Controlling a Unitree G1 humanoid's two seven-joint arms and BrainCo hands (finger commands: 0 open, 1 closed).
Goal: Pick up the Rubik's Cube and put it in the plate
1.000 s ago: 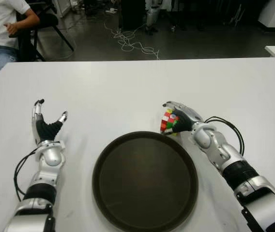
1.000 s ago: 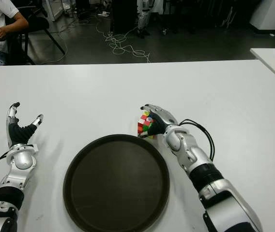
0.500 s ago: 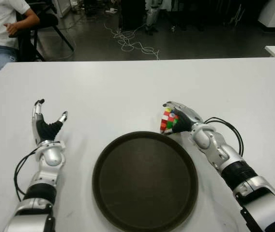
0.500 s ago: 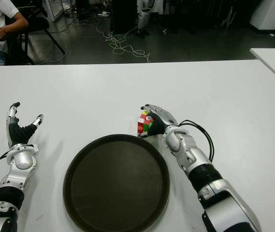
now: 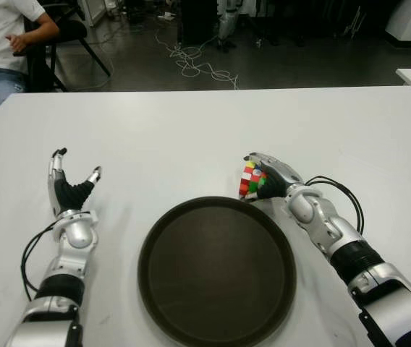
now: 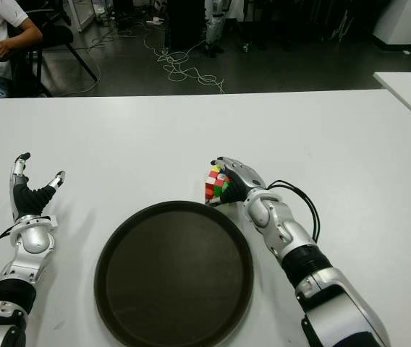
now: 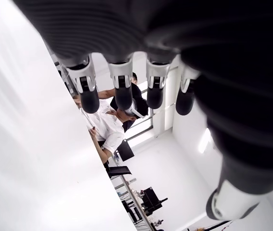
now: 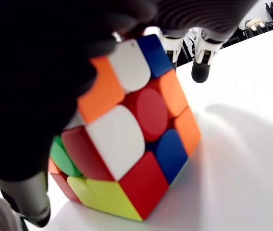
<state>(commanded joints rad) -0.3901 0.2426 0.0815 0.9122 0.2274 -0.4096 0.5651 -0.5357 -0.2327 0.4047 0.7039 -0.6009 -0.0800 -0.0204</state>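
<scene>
Because the Rubik's Cube (image 5: 252, 181) must end up in the plate (image 5: 216, 271), the right hand (image 5: 272, 176) sits right of centre in the left eye view, just beyond the plate's upper right rim, with its fingers open around the cube. Seen from the right wrist, the palm is beside the cube while fingertips (image 8: 200, 71) reach past its far side, so the hand looks open around it, not yet gripping. One cube corner is close above the white table (image 5: 191, 137) with a shadow beneath; whether it touches cannot be told. A grip from here probably suits a short carry, since the dark round plate lies just beside the cube toward the lower centre of the frame. Near the left edge, well apart from the plate, the left hand (image 5: 66, 189) shows with fingers spread upward, holding nothing, likely kept clear. A seated person (image 5: 3, 40) occupies the upper left corner.
</scene>
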